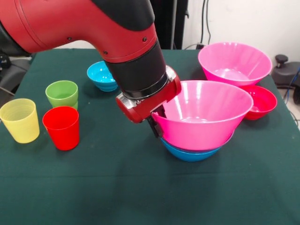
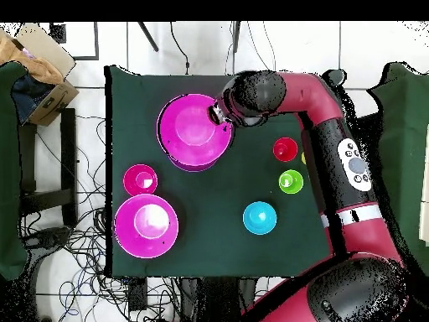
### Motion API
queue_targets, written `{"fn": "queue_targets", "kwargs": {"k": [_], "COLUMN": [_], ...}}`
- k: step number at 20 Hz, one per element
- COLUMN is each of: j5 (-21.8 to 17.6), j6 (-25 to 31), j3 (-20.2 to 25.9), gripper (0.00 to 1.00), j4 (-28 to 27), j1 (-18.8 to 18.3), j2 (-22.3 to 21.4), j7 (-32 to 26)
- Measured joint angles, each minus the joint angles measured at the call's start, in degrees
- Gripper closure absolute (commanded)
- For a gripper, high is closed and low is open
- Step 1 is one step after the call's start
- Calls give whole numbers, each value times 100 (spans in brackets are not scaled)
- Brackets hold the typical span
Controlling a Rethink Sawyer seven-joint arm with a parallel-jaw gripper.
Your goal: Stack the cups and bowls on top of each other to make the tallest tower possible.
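The tower stands right of centre: a big pink bowl sits uppermost over a blue bowl, with only a thin purple rim showing between them. The orange bowl is hidden inside. My gripper is at the pink bowl's left rim, shut on it, with a black finger against the outer wall. In the overhead view the gripper is at the edge of the tower. The yellow cup, red cup and green cup stand apart at the left.
A second big pink bowl stands at the back right with a small crimson bowl in front of it. A small cyan bowl is behind my arm. A box and cables lie off the table.
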Motion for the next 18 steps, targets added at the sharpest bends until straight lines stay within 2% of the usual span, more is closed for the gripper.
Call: {"fn": "queue_targets", "kwargs": {"k": [18], "j5": [26], "j6": [409], "j3": [-118], "gripper": [100], "j4": [-322], "j1": [173], "j2": [69], "j7": [0]}}
